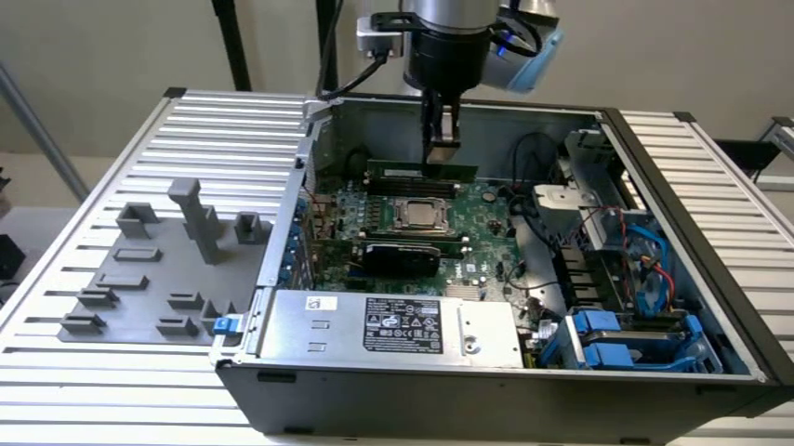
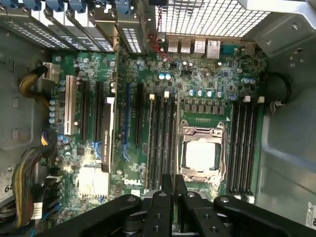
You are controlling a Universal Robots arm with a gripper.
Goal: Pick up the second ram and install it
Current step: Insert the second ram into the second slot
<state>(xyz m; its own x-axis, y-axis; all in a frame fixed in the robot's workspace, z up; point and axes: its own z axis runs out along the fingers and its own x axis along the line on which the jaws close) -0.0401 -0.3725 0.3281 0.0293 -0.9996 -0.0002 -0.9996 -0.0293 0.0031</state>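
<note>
Fingers (image 2: 167, 197): closed on ram (image 1: 410, 171), held edge-up.
Position: 12 o'clock of socket (image 1: 422, 215), exterior view.
Technique: best kept parallel to slots (image 2: 243, 148), with even pressure on 2 ends.

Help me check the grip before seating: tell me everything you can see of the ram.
The ram is a thin, long green circuit strip. It stands on edge with its long side level, over the motherboard, just beyond the CPU socket in the exterior view. The gripper has its jaws shut on its upper edge, toward that view's right. Whether its lower edge meets a slot I cannot tell.
</note>
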